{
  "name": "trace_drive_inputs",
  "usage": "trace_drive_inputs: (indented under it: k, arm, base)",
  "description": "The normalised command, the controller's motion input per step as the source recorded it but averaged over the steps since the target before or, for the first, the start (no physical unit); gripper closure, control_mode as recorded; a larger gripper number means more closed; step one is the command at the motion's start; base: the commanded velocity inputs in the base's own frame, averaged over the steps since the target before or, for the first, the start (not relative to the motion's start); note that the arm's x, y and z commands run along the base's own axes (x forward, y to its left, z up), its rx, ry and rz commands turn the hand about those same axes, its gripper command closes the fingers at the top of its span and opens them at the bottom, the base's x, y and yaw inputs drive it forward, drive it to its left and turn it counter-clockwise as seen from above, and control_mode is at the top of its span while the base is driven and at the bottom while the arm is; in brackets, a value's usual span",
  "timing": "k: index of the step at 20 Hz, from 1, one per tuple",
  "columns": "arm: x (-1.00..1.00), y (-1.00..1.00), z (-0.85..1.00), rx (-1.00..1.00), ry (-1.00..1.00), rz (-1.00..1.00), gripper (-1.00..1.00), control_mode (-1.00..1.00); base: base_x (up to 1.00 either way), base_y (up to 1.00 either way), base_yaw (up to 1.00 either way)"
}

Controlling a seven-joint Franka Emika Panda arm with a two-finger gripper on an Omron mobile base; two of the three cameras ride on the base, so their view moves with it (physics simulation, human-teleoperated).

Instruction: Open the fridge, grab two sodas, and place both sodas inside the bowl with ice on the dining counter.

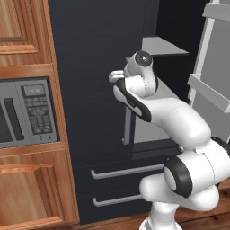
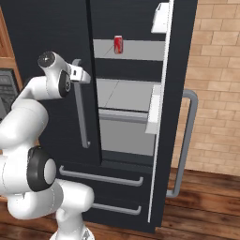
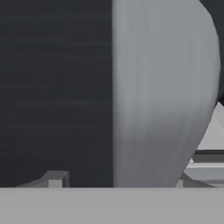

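Reddish wood cabinets are framing the left of the scene, where a grey built-in microwave is sitting in its niche. Beside it, the matte black fridge is standing with its left door shut and its right door swung wide, two drawers showing below. The white arm is reaching toward the shut door's long curved grey handle, the tool sitting at the handle's upper end; in the hand view the handle is looming close between the two finger tips, which are standing apart on either side of it, though whether they are pressing on it cannot be told. Further right, one red soda can is standing upright on a grey shelf inside the open compartment, well apart from the tool. A brick wall is closing the right edge.
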Motion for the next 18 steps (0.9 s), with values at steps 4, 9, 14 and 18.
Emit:
trace_drive_inputs:
  k: [4, 9, 14, 18]
  arm:
    - [0.16, 0.04, -0.15, 0.01, 0.0, 0.04, 1.0, -1.0]
    - [-0.31, 0.37, -0.19, 0.0, 0.0, 0.17, 1.0, -1.0]
    - [-0.95, 0.51, -0.22, 0.0, -0.01, 0.23, 1.0, -1.0]
    - [-1.0, 0.57, -0.2, 0.0, 0.0, 0.22, 1.0, -1.0]
  base:
    - [0.0, 0.0, 0.0]
    - [0.0, 0.0, 0.0]
    - [0.0, 0.0, 0.0]
    - [0.0, 0.0, 0.0]
